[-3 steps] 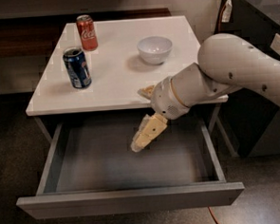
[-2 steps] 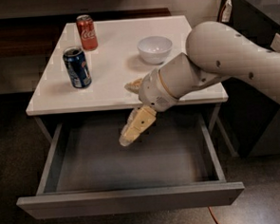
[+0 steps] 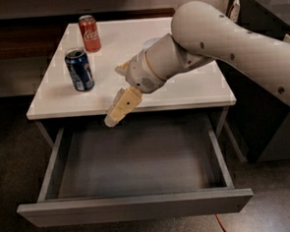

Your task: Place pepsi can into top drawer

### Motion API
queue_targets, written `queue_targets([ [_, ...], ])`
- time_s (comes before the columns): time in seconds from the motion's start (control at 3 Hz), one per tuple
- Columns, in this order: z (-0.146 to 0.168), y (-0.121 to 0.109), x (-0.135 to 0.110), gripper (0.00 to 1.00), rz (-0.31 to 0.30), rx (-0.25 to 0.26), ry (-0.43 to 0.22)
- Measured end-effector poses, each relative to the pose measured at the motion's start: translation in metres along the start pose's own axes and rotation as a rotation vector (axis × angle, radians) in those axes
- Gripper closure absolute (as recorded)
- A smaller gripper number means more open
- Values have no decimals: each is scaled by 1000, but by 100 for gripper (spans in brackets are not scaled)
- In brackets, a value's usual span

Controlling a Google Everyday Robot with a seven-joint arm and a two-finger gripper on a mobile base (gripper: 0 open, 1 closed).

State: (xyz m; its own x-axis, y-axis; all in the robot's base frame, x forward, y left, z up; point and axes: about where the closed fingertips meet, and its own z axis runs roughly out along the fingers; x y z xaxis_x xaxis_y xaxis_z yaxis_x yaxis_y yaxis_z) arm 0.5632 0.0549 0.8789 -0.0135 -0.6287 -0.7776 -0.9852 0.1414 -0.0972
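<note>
I read white "Coca-Cola" script on the red can (image 3: 89, 33) at the back of the desk (image 3: 197, 92). The pepsi can (image 3: 79, 70) shows no lettering I can read. My tool (image 3: 114, 96) hangs over the desk's front edge, fingers apart.

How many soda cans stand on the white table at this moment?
2. The pepsi can stands at the table left front; the red Coca-Cola can stands behind it. The gripper hovers over the front edge. The arm may hide others.
</note>
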Motion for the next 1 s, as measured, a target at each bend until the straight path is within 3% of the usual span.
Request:
queue_targets([
  [0.33,3,-54,-23,0,21,104,-59],
  [0.67,4,-92,-36,0,37,172,-108],
  [1.0,17,-124,-53,0,48,204,-154],
])
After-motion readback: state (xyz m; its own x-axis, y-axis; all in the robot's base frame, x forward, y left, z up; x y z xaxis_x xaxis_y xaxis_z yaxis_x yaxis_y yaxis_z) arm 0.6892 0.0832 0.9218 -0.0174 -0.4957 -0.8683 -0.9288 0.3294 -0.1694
